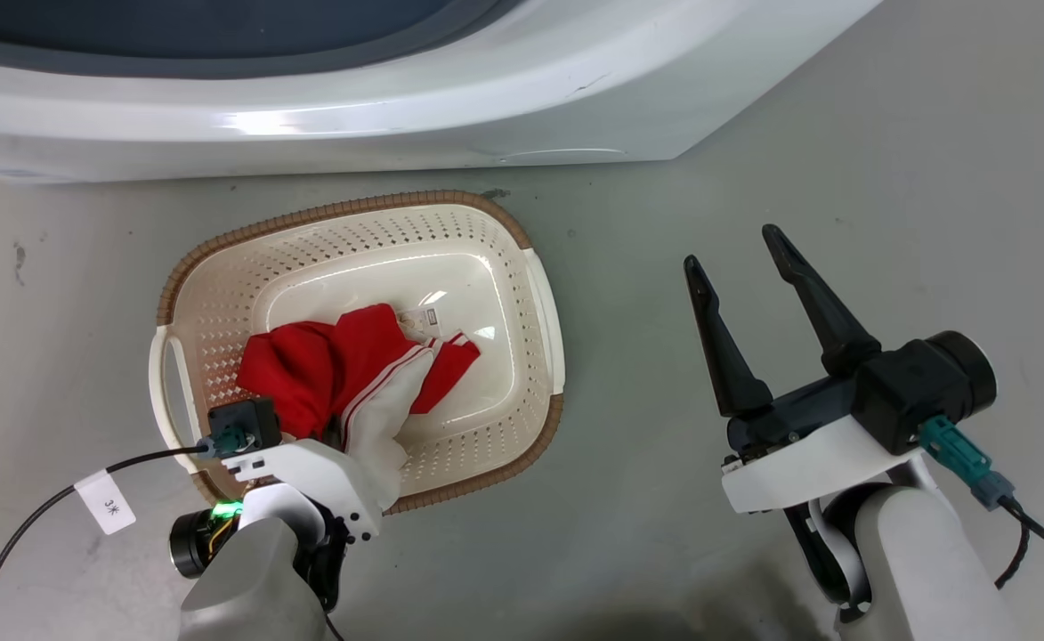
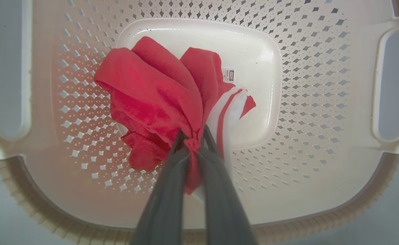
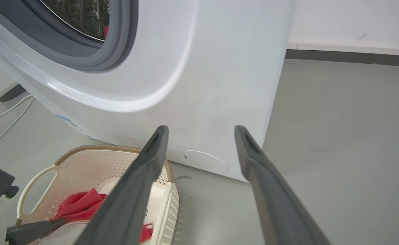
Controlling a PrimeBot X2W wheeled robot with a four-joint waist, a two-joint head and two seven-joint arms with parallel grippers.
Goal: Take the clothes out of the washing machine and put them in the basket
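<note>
The cream basket (image 1: 343,209) stands on the floor in front of the white washing machine (image 1: 397,116). Red clothes (image 1: 343,365) with a white, striped panel hang bunched down onto the basket's bottom. In the left wrist view my left gripper (image 2: 194,139) is shut on a pinch of the clothes (image 2: 151,95) above the basket's perforated wall (image 2: 304,85). My right gripper (image 1: 731,247) is open and holds nothing, over bare floor right of the basket. In the right wrist view the right gripper (image 3: 201,127) points at the machine's lower front (image 3: 202,68). A bit of red fabric (image 3: 105,32) shows inside the drum.
A black cable with a white tag (image 1: 103,507) trails on the floor at my left arm. White cords (image 3: 5,115) lie beside the machine. Grey floor (image 3: 338,136) stretches right of the machine to a dark baseboard (image 3: 349,56).
</note>
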